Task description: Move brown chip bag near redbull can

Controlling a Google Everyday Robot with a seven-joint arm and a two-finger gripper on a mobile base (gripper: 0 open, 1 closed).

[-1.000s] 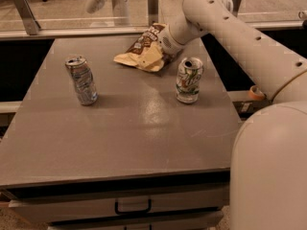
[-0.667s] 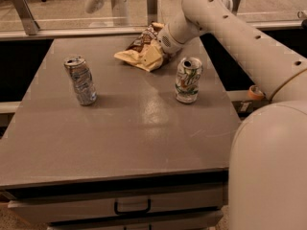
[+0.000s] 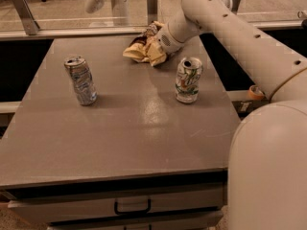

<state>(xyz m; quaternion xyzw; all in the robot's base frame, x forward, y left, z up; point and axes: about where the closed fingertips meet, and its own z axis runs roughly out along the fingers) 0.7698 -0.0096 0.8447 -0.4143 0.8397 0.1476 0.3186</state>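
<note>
The brown chip bag [image 3: 144, 51] is crumpled at the far middle of the grey table [image 3: 124, 128], cream and brown. My gripper [image 3: 153, 34] reaches in from the right and is buried in the bag's top, shut on it, with the bag bunched up toward it. The redbull can [image 3: 81, 80], slim, dented and silver with bluish patches, stands upright at the table's left, well apart from the bag.
A wider white-and-green can [image 3: 188, 79] stands upright just right of and nearer than the bag, under my forearm [image 3: 230, 28]. My robot body [image 3: 268, 166] fills the right foreground. A rail and glass barrier [image 3: 72, 25] run behind the table's far edge.
The bag has bunched up and drawn in slightly toward my gripper. Both cans have stayed put.
</note>
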